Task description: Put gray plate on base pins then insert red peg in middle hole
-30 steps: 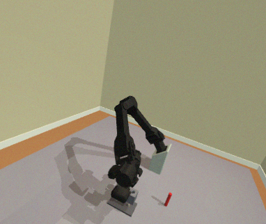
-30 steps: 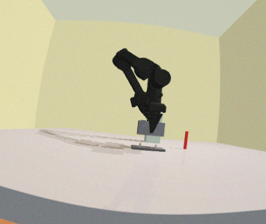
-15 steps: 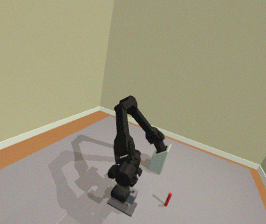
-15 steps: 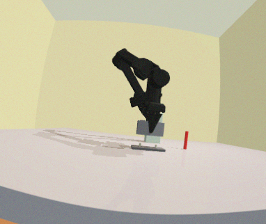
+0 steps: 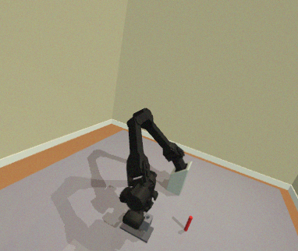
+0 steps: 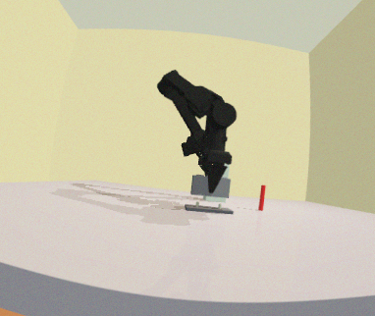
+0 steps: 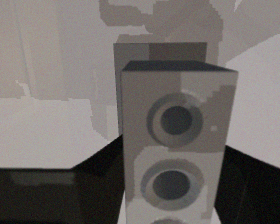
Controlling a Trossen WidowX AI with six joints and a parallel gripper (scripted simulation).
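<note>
The gray plate [image 5: 148, 222] [image 6: 199, 185] [image 7: 141, 115] is held about level, off the surface. The wrist view shows two of its holes and part of a third. My gripper [image 5: 134, 220] [image 6: 213, 186] [image 7: 161, 139] is shut on the plate, a finger at each side. The base [image 5: 143, 235] [image 6: 208, 210] [image 7: 178, 52] lies flat below, and the exterior view shows a gap between its two pins and the plate. The pins are hidden in the wrist view. The red peg [image 5: 188, 223] [image 6: 262, 197] stands upright to the right of the base in the top and exterior views.
A pale block [image 5: 178, 182] [image 6: 216, 199] under the arm's mount stands behind the base in the exterior view. The arm's shadow falls across the surface on the left side. The near edge of the table [image 6: 188, 294] runs along the bottom of the exterior view.
</note>
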